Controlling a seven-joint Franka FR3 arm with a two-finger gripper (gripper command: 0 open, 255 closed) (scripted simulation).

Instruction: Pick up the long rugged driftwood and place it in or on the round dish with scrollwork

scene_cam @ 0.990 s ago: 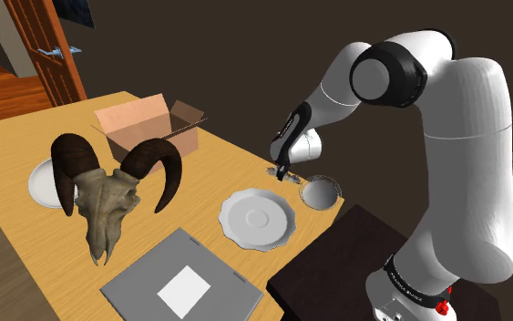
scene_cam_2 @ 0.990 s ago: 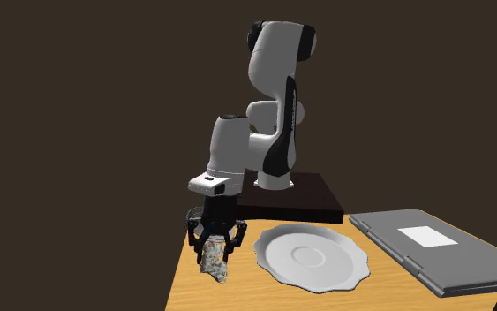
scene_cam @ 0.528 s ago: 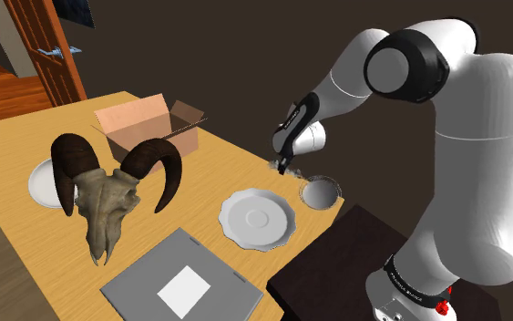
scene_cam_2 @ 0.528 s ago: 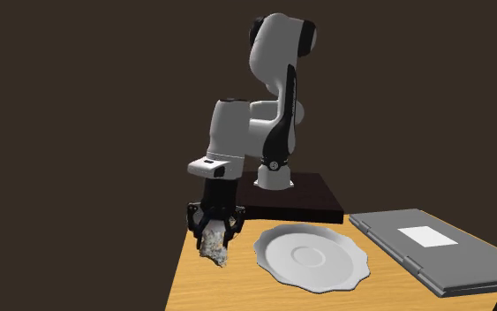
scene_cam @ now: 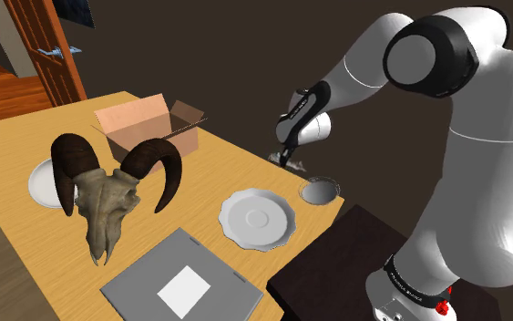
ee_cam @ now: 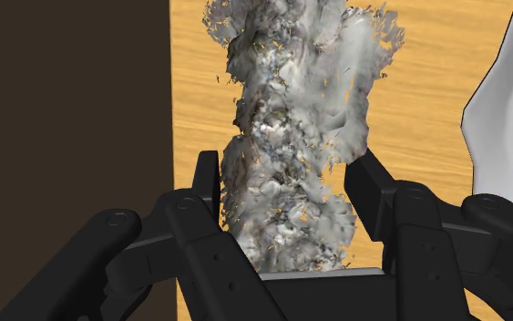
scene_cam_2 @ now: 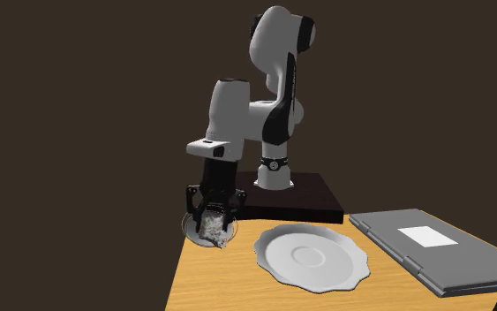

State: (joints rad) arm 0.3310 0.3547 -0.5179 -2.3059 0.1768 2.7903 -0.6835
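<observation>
Dark walls close in behind a wooden table (scene_cam: 26, 146). The driftwood (ee_cam: 300, 119), a rough grey-white piece, is clamped between the two black fingers of the gripper (ee_cam: 286, 178). The fingers are closed against its sides near one end, and the rest of the piece juts out beyond the fingertips. The wrist view shows the table's edge running beside it.

In the shoulder view the gripper (scene_cam: 285, 155) points down near the table's far corner. It hangs just beside a small round dish (scene_cam: 318, 192) with a darker rim, on that view's left of it. In the second exterior view the driftwood (scene_cam_2: 213, 231) overlaps the dish's ring. Whether it hangs straight over the dish I cannot tell.

A white plate (scene_cam: 258, 219) with a wavy edge lies near the dish, farther in from the corner. Its rim shows pale beside the gripper in the wrist view. A flat grey case (scene_cam: 181, 278) with a white patch on top lies beyond the plate, near the table's front edge.

Farther along the table sit a horned skull (scene_cam: 108, 196) and an open cardboard box (scene_cam: 145, 128). Another white plate (scene_cam: 37, 181) is partly hidden by a horn. The arm rises from a dark stand (scene_cam: 336, 264).
</observation>
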